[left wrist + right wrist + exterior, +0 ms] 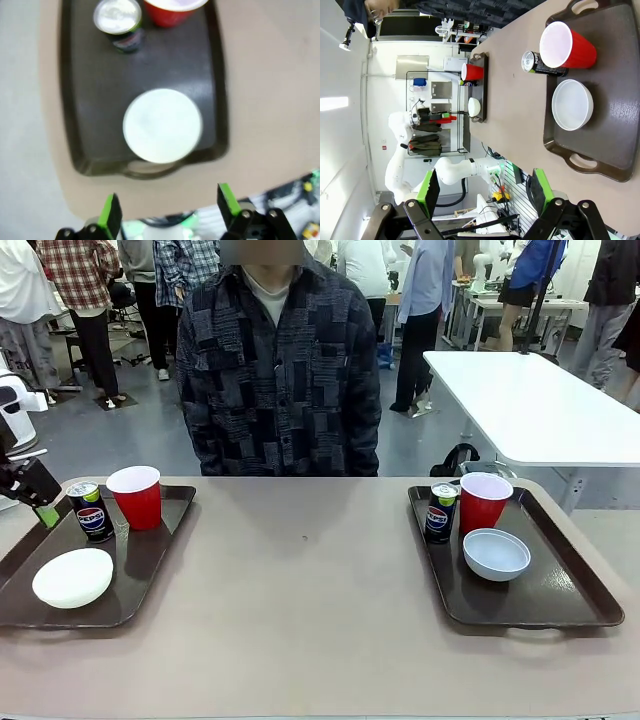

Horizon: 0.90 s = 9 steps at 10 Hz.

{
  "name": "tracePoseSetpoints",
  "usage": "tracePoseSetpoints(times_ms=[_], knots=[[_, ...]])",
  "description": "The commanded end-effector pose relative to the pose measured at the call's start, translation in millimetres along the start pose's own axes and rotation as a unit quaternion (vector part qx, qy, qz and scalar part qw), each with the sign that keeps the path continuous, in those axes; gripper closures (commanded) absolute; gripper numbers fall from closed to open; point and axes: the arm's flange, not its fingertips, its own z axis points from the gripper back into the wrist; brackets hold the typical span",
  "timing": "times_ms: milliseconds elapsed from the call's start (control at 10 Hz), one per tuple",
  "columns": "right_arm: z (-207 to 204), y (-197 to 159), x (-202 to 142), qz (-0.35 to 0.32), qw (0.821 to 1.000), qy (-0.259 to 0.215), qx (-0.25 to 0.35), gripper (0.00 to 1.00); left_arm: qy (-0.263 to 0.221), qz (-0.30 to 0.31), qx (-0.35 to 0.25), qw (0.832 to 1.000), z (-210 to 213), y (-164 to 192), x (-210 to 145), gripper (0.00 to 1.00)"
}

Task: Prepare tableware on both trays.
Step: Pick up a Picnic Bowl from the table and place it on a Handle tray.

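Two dark brown trays lie on the table. The left tray (150, 565) holds a Pepsi can (91, 511), a red cup (135, 496) and a white bowl (73, 577). On the right tray (560, 590) stand a can (440, 512), a red cup (484, 502) and a pale grey-blue bowl (496, 553). My left gripper (44, 512) hangs open at the left tray's outer edge. In its wrist view it (169, 205) is open above the tray's near handle, with the white bowl (162, 125) ahead. My right gripper (485, 187) is open and off the right tray (620, 125), holding nothing.
A person in a dark patterned shirt (280, 370) stands at the far side of the table, hands out of sight. The tan tabletop (300, 570) stretches bare between the trays. A white table (540, 410) stands behind at the right.
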Motion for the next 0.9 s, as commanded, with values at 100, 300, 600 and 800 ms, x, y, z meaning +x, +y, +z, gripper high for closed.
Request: tracePoseSetpoints(times_ms=[100,300,600,800], knots=[[0,2,-2,0.001,1.0,-0.001,0.002,0.04,0.127,0.041,-0.249,0.959,35,45,23,0.0],[0,2,-2,0.001,1.0,-0.001,0.002,0.04,0.134,0.076,-0.315,0.936,48,99,37,0.0],[0,2,-2,0.001,1.0,-0.001,0.002,0.04,0.092,0.095,-0.361,0.923,53,170,62,0.0],[0,2,-2,0.001,1.0,-0.001,0.002,0.04,0.03,0.116,-0.383,0.916,47,210,58,0.0]])
